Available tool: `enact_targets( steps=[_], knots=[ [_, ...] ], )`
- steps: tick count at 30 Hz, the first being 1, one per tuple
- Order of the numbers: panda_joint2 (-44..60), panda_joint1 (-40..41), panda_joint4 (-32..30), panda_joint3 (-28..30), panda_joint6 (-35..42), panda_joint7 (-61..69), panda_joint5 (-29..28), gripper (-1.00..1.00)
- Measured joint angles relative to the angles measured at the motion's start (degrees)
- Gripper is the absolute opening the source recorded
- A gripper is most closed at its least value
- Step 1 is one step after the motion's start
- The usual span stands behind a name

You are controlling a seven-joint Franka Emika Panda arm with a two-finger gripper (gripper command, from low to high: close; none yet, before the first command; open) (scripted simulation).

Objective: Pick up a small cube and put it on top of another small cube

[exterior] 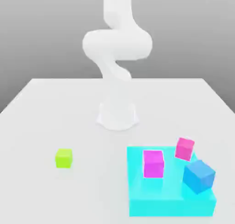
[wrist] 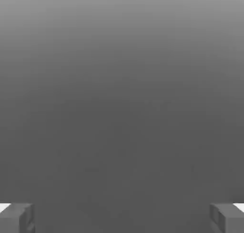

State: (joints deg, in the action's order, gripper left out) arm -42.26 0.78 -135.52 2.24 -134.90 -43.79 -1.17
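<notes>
On the table point(exterior: 92, 191), green cube point(exterior: 64, 158), well apart from open fingers point(wrist: 14, 219)

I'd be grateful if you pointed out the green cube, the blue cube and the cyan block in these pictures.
Green cube point(exterior: 63, 161): exterior view, on its front face.
Blue cube point(exterior: 198, 177): exterior view, on its near side.
Cyan block point(exterior: 170, 208): exterior view, on its front wall.

Three cubes point(exterior: 153, 164) on the block point(exterior: 172, 207), one cube point(exterior: 64, 158) well apart.
</notes>
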Motion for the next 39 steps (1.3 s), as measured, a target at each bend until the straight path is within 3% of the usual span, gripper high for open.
enact_targets(
  steps=[16, 17, 19, 21, 24, 26, 29, 30, 36, 39],
  knots=[
    [30.01, 8.77, -29.21, 18.43, -25.47, 18.79, -6.49, 0.00],
    [32.96, 9.48, -31.31, 19.77, -27.77, 20.84, -6.28, 0.00],
    [39.67, 9.75, -33.31, 20.85, -32.73, 27.41, -0.68, 0.00],
    [43.85, 10.49, -33.19, 18.30, -35.71, 33.60, 7.05, 0.00],
    [48.92, 16.91, -32.09, 9.57, -39.36, 41.31, 17.34, 0.00],
    [52.03, 22.28, -31.39, 3.40, -41.85, 43.94, 20.80, 0.00],
    [56.58, 28.53, -30.71, -3.03, -45.79, 44.35, 21.37, 0.00],
    [57.45, 29.46, -30.60, -4.00, -46.53, 44.40, 21.45, -1.00],
    [57.87, 29.95, -30.54, -4.49, -46.80, 44.30, 21.36, -1.00],
    [55.00, 27.63, -30.97, -1.83, -44.41, 43.62, 20.33, -1.00]
  ],
)
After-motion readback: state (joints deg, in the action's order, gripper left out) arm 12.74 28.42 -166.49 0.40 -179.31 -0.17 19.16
